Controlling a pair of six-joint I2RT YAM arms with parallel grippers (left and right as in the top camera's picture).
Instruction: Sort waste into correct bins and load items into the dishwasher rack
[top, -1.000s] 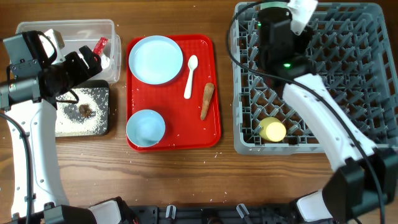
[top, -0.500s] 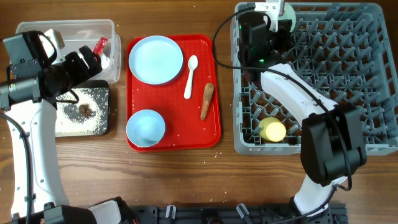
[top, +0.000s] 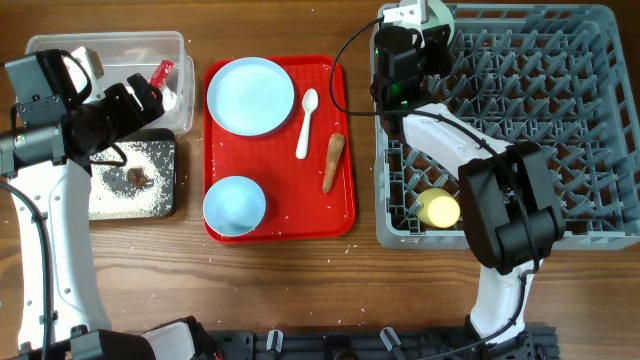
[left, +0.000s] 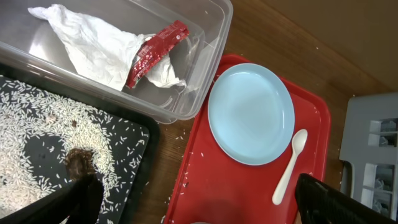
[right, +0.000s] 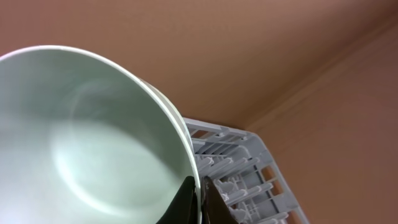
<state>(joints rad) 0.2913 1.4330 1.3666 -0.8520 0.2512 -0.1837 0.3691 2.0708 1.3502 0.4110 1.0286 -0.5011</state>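
The right gripper (right: 200, 198) has its fingers pinching the rim of a pale green bowl (right: 93, 143). It holds the bowl at the far left corner of the grey dishwasher rack (top: 560, 120), lifted off the pegs with its hollow turned sideways. The step in hand looks to be seating this bowl. To do that well, keep the bowl on edge, line the rim up with a gap between two peg rows, and lower it straight down until the pegs carry its weight on both sides. The pinch should loosen only then, because a bowl let go early would likely tip flat or roll across the grid. The corner slot seems a good choice: it is well apart from the small yellow cup (top: 438, 209) at the rack's near left and leaves rows free for the plate (top: 250, 95), the second bowl (top: 234, 204) and the white spoon (top: 307, 122), all on the red serving tray (top: 340, 215). The left gripper (left: 193, 205) hangs over the clear tub (top: 105, 45) and the black tray (top: 170, 140), its fingers spread with nothing between them.
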